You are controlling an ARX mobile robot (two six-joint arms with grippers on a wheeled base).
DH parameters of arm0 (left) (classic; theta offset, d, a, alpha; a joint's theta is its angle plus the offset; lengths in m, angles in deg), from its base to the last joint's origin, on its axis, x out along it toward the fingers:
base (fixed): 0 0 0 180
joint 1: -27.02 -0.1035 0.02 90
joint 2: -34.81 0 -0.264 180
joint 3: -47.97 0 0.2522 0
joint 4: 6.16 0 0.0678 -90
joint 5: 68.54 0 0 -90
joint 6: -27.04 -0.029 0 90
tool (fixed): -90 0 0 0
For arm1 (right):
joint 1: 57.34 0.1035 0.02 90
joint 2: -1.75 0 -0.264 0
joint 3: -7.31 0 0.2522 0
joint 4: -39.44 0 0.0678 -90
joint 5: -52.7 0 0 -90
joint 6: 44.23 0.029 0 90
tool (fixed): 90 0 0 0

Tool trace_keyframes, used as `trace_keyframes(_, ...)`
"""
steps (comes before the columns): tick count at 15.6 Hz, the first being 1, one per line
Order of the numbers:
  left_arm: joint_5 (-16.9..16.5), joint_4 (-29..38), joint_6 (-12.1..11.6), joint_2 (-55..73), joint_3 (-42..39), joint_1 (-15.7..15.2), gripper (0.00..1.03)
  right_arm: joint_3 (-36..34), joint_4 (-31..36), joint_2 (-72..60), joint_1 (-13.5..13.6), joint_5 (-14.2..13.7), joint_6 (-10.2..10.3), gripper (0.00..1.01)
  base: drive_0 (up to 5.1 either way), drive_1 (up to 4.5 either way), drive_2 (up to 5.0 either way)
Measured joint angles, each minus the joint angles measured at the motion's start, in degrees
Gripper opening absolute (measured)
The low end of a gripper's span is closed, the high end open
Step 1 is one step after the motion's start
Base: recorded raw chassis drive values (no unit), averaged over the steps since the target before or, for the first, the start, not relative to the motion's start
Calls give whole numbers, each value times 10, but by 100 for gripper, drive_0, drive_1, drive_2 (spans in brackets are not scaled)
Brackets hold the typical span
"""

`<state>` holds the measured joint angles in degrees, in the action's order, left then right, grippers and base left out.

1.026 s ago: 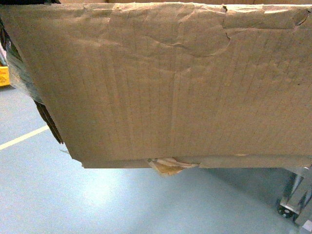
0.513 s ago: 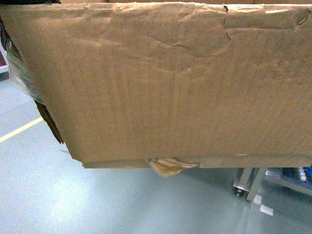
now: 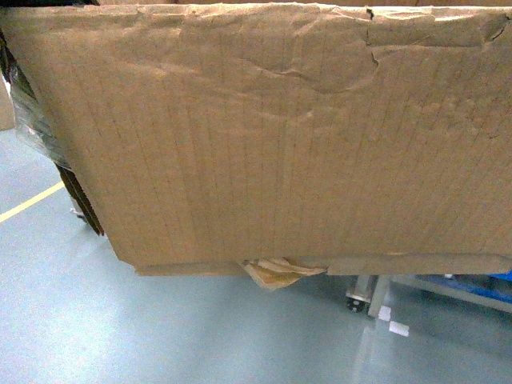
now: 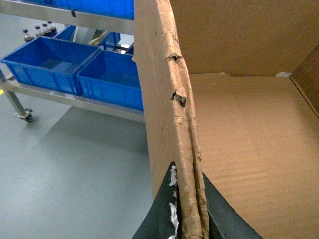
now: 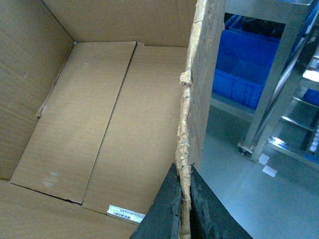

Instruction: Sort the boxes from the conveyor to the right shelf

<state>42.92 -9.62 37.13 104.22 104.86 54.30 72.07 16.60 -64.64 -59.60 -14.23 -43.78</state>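
Shifted since a second ago: floor background under the carton [image 3: 272,136], with a steel rack leg and caster [image 3: 358,302] now left of where it stood, yellow line [image 3: 28,202] higher. One carton, held aloft, filling the head view. Only in wrist views: left gripper [image 4: 185,219] clamped on one torn wall, right gripper [image 5: 183,211] clamped on the opposite wall, bare interior, one white label [image 5: 125,214]. Several blue crates [image 4: 45,62] in the left wrist view.
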Motion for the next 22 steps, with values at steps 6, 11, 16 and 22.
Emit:
trace_keyframes(6,0,0,0,0,0,0,4,0,0,0,0,0,0,2,-157,-157,-157)
trace_keyframes(11,0,0,0,0,0,0,4,0,0,0,0,0,0,2,-154,-154,-154)
trace_keyframes(16,-1,0,0,1,0,0,4,0,0,0,-1,0,0,2,-153,-153,-153)
trace_keyframes(22,0,0,0,0,0,0,4,0,0,1,0,0,0,2,-32,319,-383)
